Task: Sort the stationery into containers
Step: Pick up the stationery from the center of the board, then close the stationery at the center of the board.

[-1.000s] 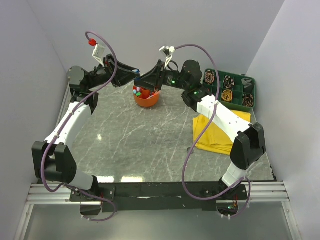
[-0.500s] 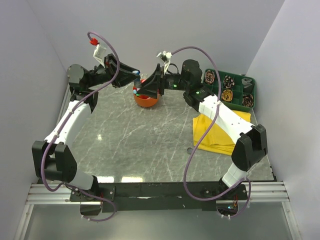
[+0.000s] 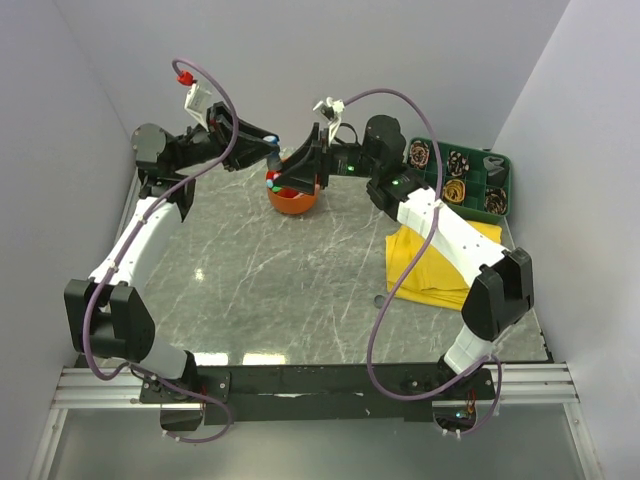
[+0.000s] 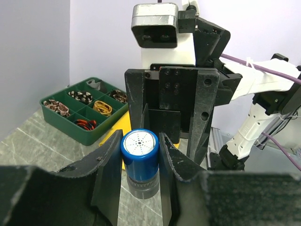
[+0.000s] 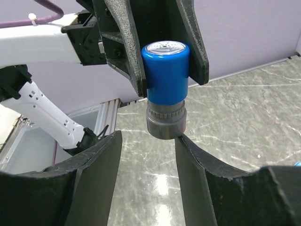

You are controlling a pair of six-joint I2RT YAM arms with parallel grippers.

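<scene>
My left gripper (image 4: 140,141) is shut on a short cylinder with a blue cap (image 4: 139,151) and a grey ribbed end (image 5: 165,121), held in the air. In the top view it (image 3: 272,152) hovers just left of the orange organiser (image 3: 293,203), which holds several coloured items. My right gripper (image 5: 148,141) faces it with its jaws open; the grey end hangs just above the gap, close to the right fingertip (image 5: 184,141). In the top view the right gripper (image 3: 298,172) is over the organiser. The green tray (image 3: 472,202) stands at the back right.
A yellow cloth (image 3: 440,262) lies under the right arm, in front of the green tray (image 4: 70,121), whose cells hold small dark and orange items. A small dark disc (image 3: 378,300) lies on the marble table near the cloth's front corner.
My right gripper has opened and turned slightly in place, above the organiser. The left gripper keeps its hold on the blue-capped cylinder and has lifted slightly.
</scene>
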